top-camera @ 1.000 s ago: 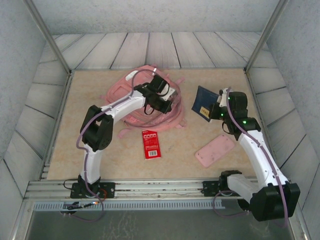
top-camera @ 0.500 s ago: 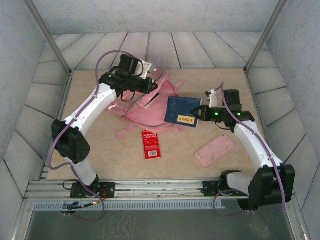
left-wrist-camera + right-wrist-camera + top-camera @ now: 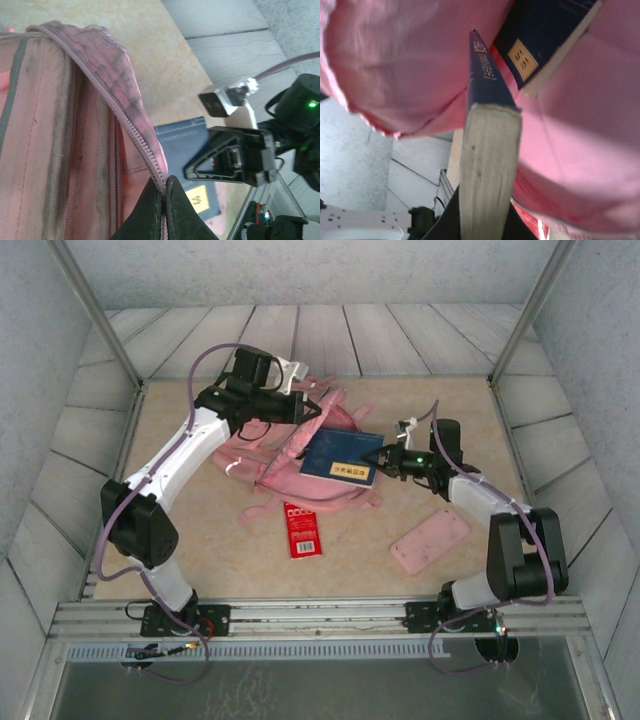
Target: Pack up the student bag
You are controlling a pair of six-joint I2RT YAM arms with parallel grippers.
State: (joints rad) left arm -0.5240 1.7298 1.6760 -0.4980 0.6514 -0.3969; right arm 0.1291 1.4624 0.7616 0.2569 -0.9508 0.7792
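The fixed overhead camera sits high behind the arm bases, looking down and forward across the whole beige table (image 3: pixel 460 410) to the grey plank back wall (image 3: pixel 320 335). The left wrist camera looks from very close along the zip edge of the large pink fabric backpack (image 3: pixel 60 125) towards the dark blue hardback book (image 3: pixel 185 145). The right wrist camera nearly touches that book's page edge, with backpack fabric behind it. All three views share the backpack and the book.

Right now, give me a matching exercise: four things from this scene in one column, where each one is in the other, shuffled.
1 student bag
2 blue book
3 red packet
4 pink case

A lying flat, farthest right
B held in the right gripper
C zip edge pinched by the left gripper
D lying flat at the bag's near edge

Pairs: 1C, 2B, 3D, 4A
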